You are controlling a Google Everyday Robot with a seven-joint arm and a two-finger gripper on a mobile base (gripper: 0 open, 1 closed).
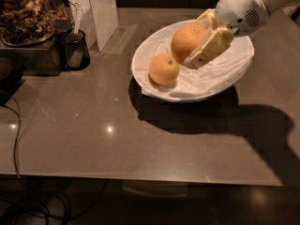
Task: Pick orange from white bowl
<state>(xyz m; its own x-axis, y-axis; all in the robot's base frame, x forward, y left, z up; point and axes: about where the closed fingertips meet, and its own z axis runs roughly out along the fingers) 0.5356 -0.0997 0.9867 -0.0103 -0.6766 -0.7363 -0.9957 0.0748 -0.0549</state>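
Two fruits: gripper (195,41) jaws clenched on orange (185,41), held over white bowl (220,76) interior, inside far rim; paler fruit (164,69) nr left rim. Table (93,130) open in front.

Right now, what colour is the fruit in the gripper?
Deep orange, in the camera view; the gripper grips the orange over the bowl.

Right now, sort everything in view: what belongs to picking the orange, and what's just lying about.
Job: orange; white bowl; gripper, shut on the orange over the bowl.
Lying about: paler fruit in the bowl; black cup; snack container; white carton.
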